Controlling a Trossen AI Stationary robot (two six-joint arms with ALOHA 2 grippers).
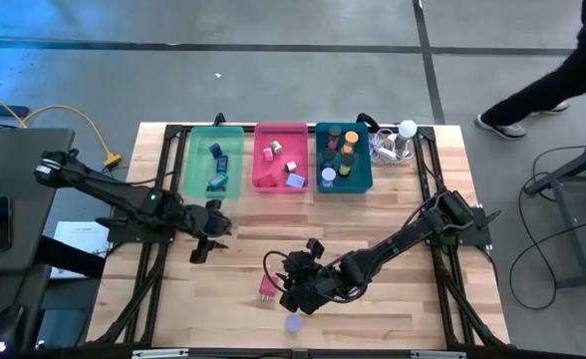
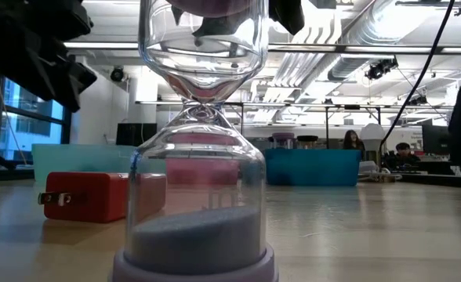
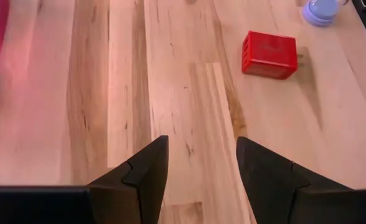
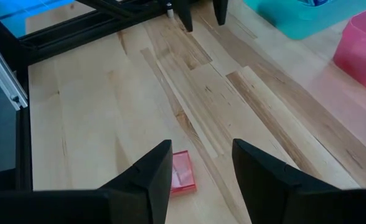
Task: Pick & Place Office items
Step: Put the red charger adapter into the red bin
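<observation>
Pale wood planks make up the surface, which stands on a grey concrete floor. Near its front edge sits a lavender sand timer, upright, its glass bulbs filling the low view with pale sand settled in the lower one. Just beside it, toward the left arm's side, lies a red plug block, its two prongs visible from the low camera and again from the left wrist.

The right gripper hangs just above and beside these two pieces, jaws parted and holding nothing; its wrist camera looks down on the red block between its fingers.

The left gripper hovers over bare wood well apart from the block, jaws partly open and empty.

Along the far edge stand three trays side by side: green, pink and teal, each holding several small sorted pieces. A white ball with cables lies just beside the teal tray. A person's legs show on the floor beyond.
</observation>
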